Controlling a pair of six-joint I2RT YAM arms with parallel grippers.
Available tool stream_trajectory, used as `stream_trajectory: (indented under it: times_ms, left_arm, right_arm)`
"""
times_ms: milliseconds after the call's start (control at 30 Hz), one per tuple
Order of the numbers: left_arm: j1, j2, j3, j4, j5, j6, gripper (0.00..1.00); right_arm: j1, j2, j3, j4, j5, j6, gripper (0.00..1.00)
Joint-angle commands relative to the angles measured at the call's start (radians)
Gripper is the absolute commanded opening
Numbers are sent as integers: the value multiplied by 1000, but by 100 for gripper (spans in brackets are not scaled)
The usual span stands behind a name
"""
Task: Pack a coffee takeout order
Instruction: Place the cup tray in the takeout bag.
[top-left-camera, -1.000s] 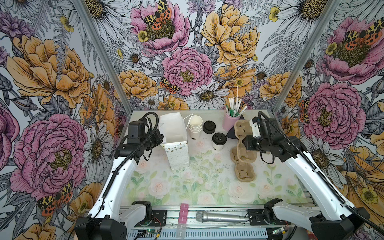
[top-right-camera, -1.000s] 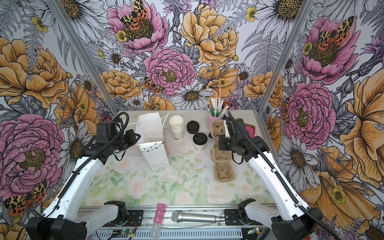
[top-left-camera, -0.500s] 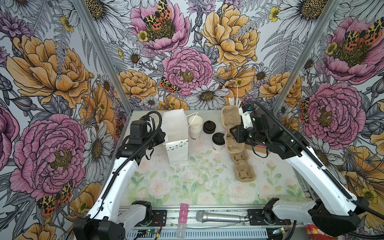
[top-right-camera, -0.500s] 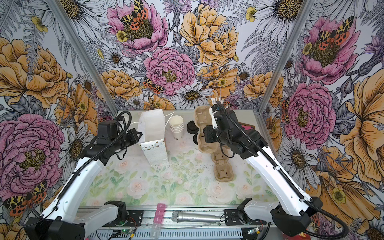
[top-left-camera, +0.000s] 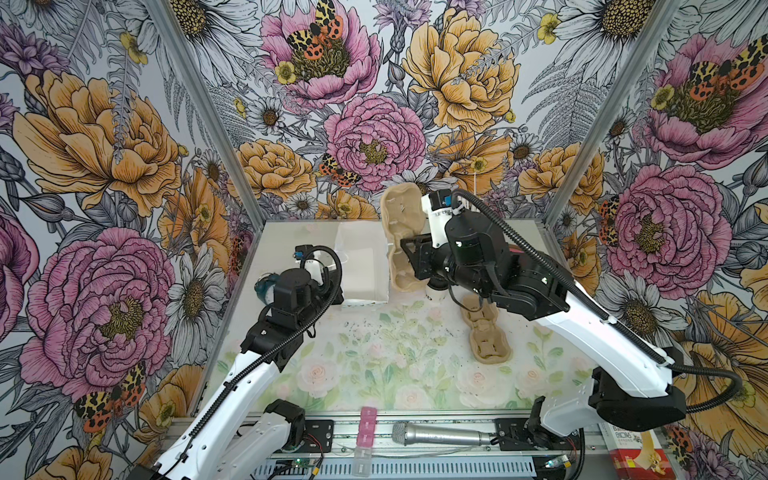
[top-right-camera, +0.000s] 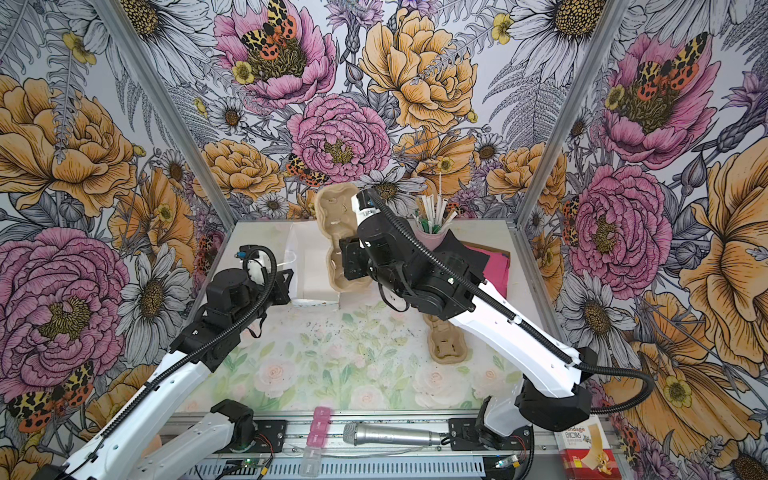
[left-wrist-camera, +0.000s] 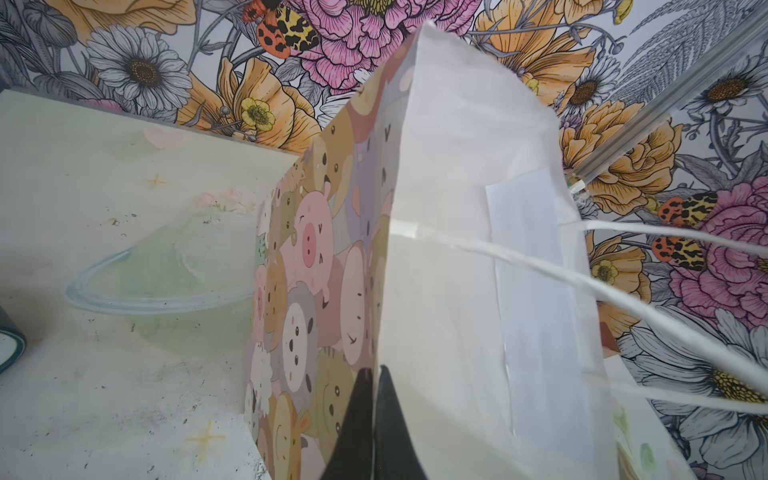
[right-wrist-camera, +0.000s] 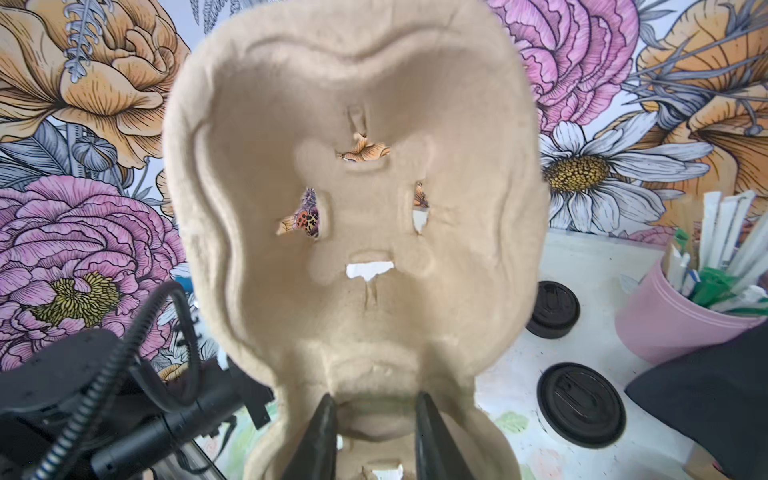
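My right gripper (right-wrist-camera: 376, 399) is shut on the middle ridge of a tan pulp cup carrier (top-left-camera: 399, 232), which it holds upright in the air beside the white cartoon-print paper bag (top-left-camera: 361, 266). My left gripper (left-wrist-camera: 374, 370) is shut on the bag's rim (left-wrist-camera: 386, 291), and the bag stands up. Two round black lids (right-wrist-camera: 552, 309) (right-wrist-camera: 582, 405) show on the table past the carrier in the right wrist view. The black napkin (top-right-camera: 461, 253) lies at the back right, partly under my right arm. The carrier and arm hide the white cups in both top views.
A second pulp carrier (top-left-camera: 486, 332) lies flat on the mat right of centre. The pink cup of straws (top-right-camera: 432, 239) and a pink napkin (top-right-camera: 492, 266) sit at the back right. A microphone (top-left-camera: 440, 436) lies on the front rail.
My right arm has lifted one carrier off the table and swung it left and up, next to the bag. The left gripper has kept its hold and the bag has shifted slightly.
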Motion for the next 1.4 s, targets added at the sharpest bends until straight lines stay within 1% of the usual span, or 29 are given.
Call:
stream_trajectory:
  times_ms: [0, 67, 167, 300, 367, 433, 567, 700, 900, 1100, 1367]
  left_arm:
    - [-67, -46, -59, 128, -157, 30, 0]
    - [-99, -72, -99, 156, -226, 20, 0]
    - [-128, -110, -136, 176, -268, 7, 0]
    - [-138, -139, -156, 175, -271, 12, 0]
    - [-138, -140, -158, 169, -264, 10, 0]
    - [-137, -140, -162, 168, -262, -4, 0]
    - [-142, -151, -185, 190, -263, -35, 0]
    - [-146, -159, -198, 195, -264, -48, 0]
    - [-149, -188, -227, 204, -254, -71, 0]
    - [-148, -215, -250, 201, -247, -89, 0]
    - [-150, -215, -257, 217, -221, -112, 0]
  right_arm:
    - [58, 81, 98, 55, 147, -28, 20]
    - [86, 128, 138, 55, 191, -27, 19]
    - [110, 190, 165, 57, 238, -4, 18]
    - [121, 254, 198, 58, 227, 2, 18]
    - [134, 277, 220, 58, 249, -6, 18]
    - [138, 293, 215, 58, 267, -1, 18]
    - [132, 315, 181, 57, 270, 53, 17]
    - [122, 307, 123, 58, 270, 109, 17]
    - [85, 283, 31, 57, 224, 171, 17]
    - [72, 242, -18, 69, 232, 166, 17]
    - [70, 275, -20, 71, 195, 183, 17]
